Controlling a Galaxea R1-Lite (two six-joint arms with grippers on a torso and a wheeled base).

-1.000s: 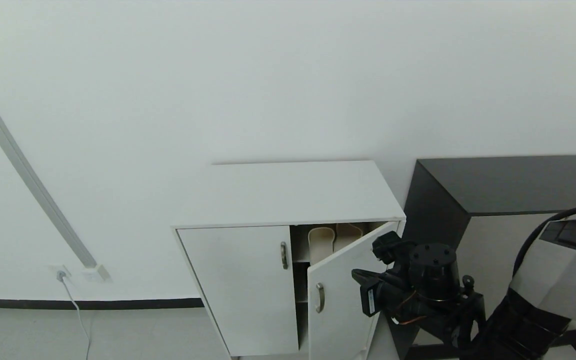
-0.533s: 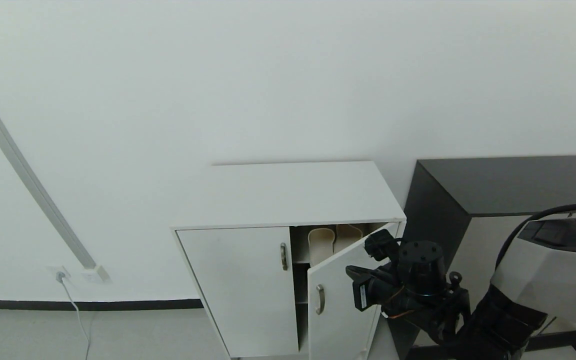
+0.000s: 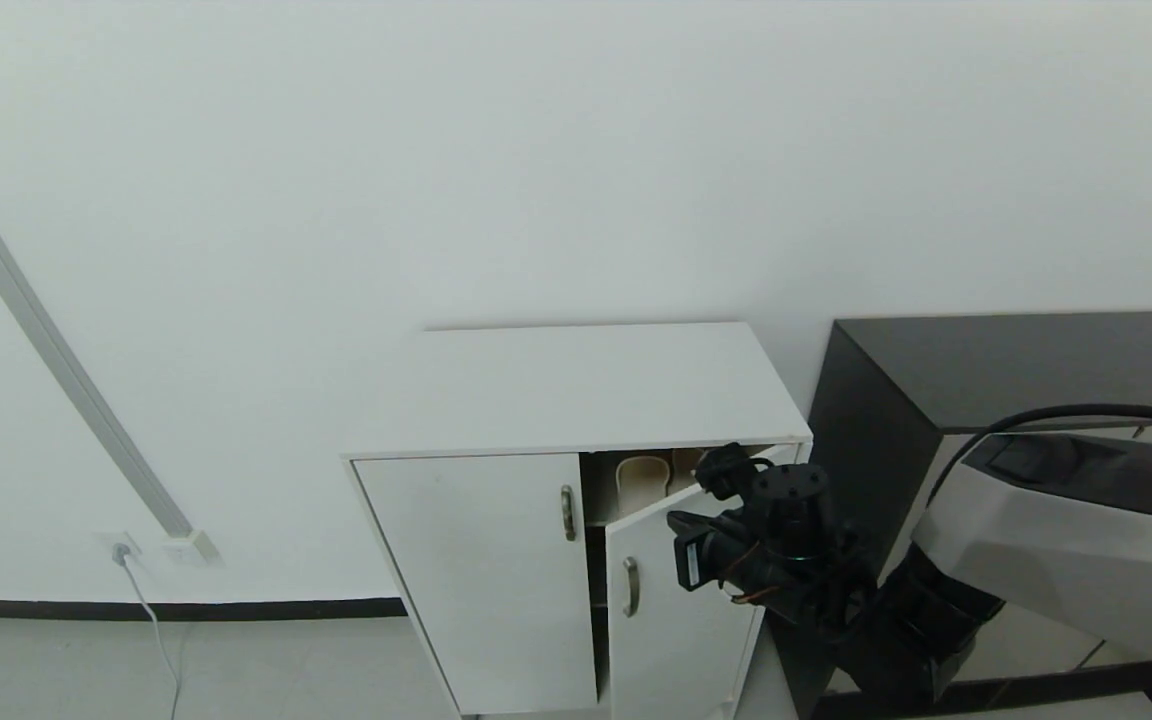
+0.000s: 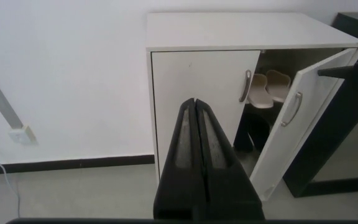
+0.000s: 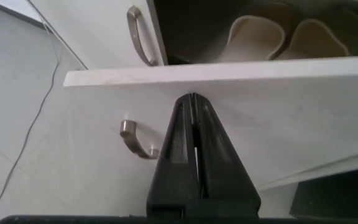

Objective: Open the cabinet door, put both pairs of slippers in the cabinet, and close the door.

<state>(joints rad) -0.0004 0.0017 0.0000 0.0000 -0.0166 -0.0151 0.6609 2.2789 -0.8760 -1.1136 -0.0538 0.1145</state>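
Note:
The white cabinet [image 3: 576, 390] stands against the wall with its left door [image 3: 476, 570] closed and its right door [image 3: 676, 620] ajar. A beige pair of slippers [image 3: 642, 472] stands on the upper shelf in the gap; both slippers [image 5: 253, 34] show past the door's top edge. My right gripper [image 5: 193, 102] is shut, its tip against the outer face of the right door near the top, above the handle [image 5: 135, 140]. In the head view the right gripper [image 3: 719, 470] sits at the door's upper corner. My left gripper [image 4: 195, 106] is shut on nothing, well back from the cabinet [image 4: 197, 81].
A black table [image 3: 1016, 365] stands close to the cabinet's right side. A wall outlet with a hanging cable [image 3: 121, 550] and a slanted grey conduit [image 3: 36, 320] are to the left. Bare floor [image 4: 73, 193] lies in front of the cabinet.
My right arm has moved left against the right door, and the door has swung further toward shut, narrowing the gap. Less of the slippers shows.

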